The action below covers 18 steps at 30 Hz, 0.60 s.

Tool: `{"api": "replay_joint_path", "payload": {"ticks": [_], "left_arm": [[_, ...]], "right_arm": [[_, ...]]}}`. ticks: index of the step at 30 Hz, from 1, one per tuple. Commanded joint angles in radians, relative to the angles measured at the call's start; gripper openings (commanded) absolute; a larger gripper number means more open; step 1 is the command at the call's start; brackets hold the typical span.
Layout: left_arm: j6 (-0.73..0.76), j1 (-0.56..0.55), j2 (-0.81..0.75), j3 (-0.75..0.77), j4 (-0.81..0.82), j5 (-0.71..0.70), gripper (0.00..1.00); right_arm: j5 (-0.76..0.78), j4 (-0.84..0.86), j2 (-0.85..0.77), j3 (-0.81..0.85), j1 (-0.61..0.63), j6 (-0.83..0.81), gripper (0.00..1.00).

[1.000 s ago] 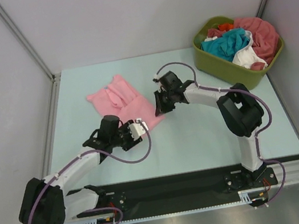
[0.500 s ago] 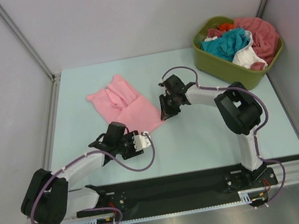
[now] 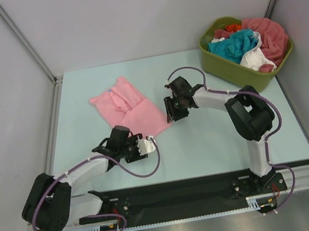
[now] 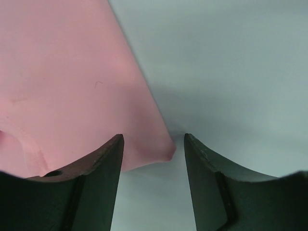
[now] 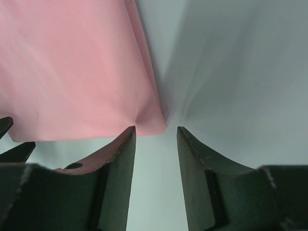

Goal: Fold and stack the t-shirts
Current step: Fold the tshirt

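Reaching over the pale blue-green tabletop, the left gripper stood with black jaws apart, clamping nothing, a near corner of the plain light pink cloth t-shirt lying flat between its tips. Farther on, the right gripper was likewise released at the shirt's right corner, and other crumpled t-shirts filled the olive-green plastic tub at the far right.

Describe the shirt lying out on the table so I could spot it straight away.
On the pale blue-green table, left of the middle, lies the light pink t-shirt, laid out alone. The other shirts, teal, white and coral-red, are bunched in the olive-green tub at the far right corner; this is the only one out of it.
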Motion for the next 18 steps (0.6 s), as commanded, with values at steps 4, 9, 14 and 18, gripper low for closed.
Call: {"api": "replay_joint_path", "payload": {"ticks": [4, 9, 14, 18], "left_arm": [[0.002, -0.011, 0.059, 0.022, 0.031, -0.009, 0.59], [0.039, -0.012, 0.076, -0.005, 0.056, -0.038, 0.54], [0.039, -0.011, 0.081, -0.004, 0.058, -0.043, 0.29], [0.042, -0.012, 0.073, -0.001, 0.035, -0.049, 0.0]], "right_arm": [[-0.011, 0.044, 0.04, 0.005, 0.003, 0.014, 0.38], [-0.045, 0.052, 0.039, -0.005, 0.001, 0.031, 0.22], [-0.049, 0.038, 0.028, -0.009, -0.008, 0.017, 0.09], [-0.049, 0.038, 0.01, -0.019, -0.014, 0.012, 0.0]]}}
